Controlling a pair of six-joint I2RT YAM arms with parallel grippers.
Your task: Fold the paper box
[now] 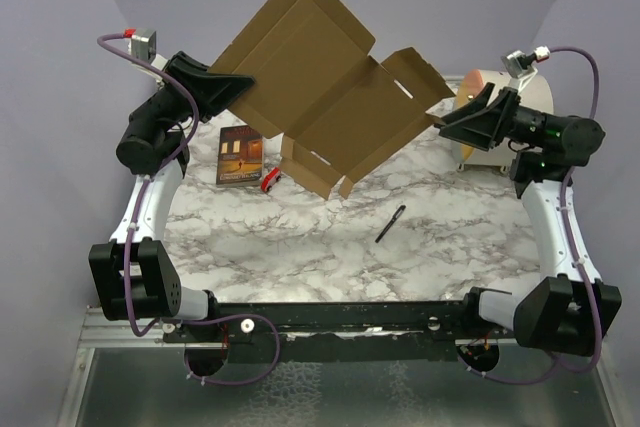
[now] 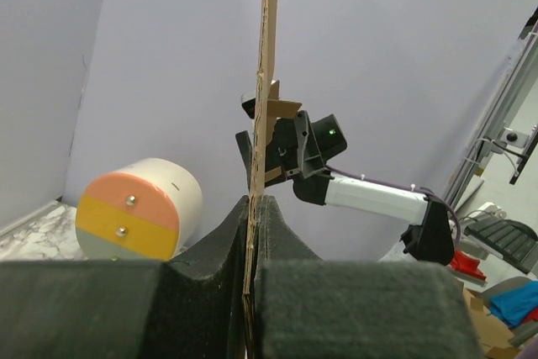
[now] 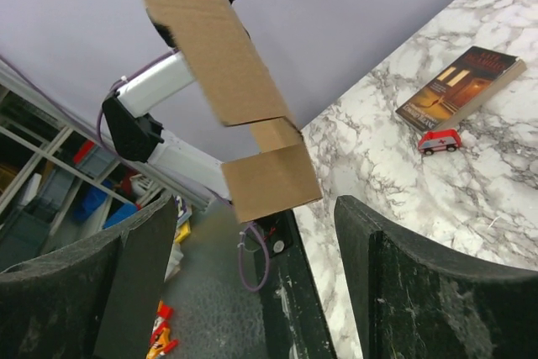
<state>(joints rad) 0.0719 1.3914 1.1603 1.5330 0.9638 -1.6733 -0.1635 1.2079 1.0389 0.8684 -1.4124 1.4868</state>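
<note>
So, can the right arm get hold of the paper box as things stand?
Probably yes: the right gripper stands open at the free edge of the paper box, nothing between; the left gripper holds the other side up.

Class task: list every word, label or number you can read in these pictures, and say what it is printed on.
No text can be read in any view.
book: title lines on the cover, too blurred to read.
paper box: plain brown, no print visible.
</note>
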